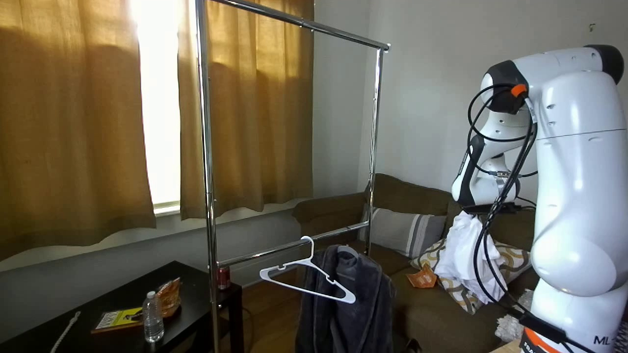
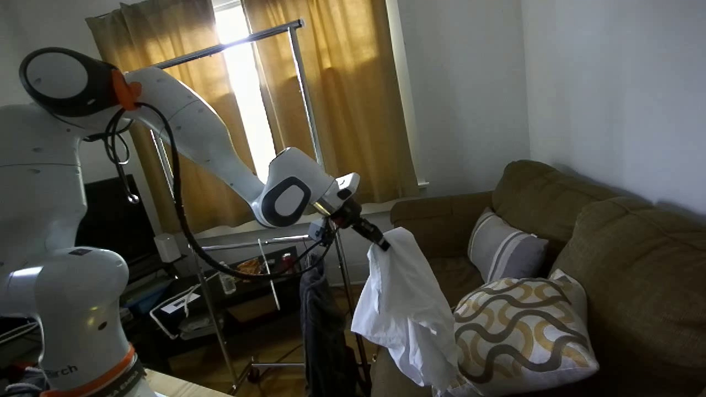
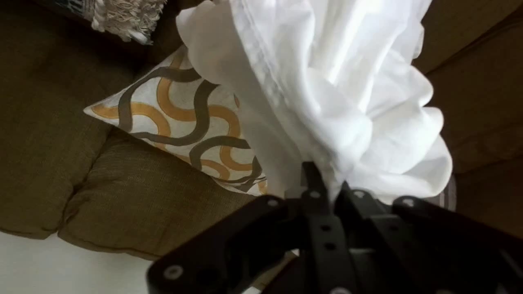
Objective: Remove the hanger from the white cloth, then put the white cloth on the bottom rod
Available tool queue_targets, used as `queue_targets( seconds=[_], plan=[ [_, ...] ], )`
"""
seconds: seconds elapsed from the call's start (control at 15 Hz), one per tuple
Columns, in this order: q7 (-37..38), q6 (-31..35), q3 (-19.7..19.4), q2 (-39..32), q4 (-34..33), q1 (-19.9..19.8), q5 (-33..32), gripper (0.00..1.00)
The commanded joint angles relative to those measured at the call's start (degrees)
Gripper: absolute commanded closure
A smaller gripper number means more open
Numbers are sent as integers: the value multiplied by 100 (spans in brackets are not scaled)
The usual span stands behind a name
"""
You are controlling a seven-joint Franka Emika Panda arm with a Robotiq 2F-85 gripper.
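Note:
The white cloth [image 2: 405,309] hangs from my gripper [image 2: 380,241] above the sofa, bunched at the grip and draped downward. It also shows in an exterior view [image 1: 463,250] and fills the top of the wrist view [image 3: 327,81]. My gripper [image 3: 328,181] is closed on a pinched fold of it. The white hanger [image 1: 307,263] hangs by its hook on the bottom rod [image 1: 265,253] of the metal rack, apart from the cloth. In an exterior view the hanger [image 2: 268,270] is seen edge-on, near the bottom rod [image 2: 284,240]. The gripper is hidden behind the arm in an exterior view.
A dark grey garment [image 1: 343,294] hangs on the bottom rod beside the hanger. Rack posts [image 1: 205,147] stand near the arm. A brown sofa [image 2: 634,264] bears a patterned pillow [image 2: 521,331] and a grey pillow [image 2: 504,248]. A black table [image 1: 196,279] holds a bottle [image 1: 152,318].

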State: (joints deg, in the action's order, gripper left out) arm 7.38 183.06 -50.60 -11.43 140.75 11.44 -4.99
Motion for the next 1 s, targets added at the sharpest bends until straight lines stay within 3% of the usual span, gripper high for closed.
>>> queue_targets(
  seconds=[0.0,0.6,0.67,0.93],
  plan=[
    [-58,-65,-146,620,601,342,-139,98],
    [97,108,138,1169,1456,1084,-130,98],
    [35,-1,139,937,1249,976,-23,94],
    [48,4,188,975,1302,1093,-23,94]
  ],
)
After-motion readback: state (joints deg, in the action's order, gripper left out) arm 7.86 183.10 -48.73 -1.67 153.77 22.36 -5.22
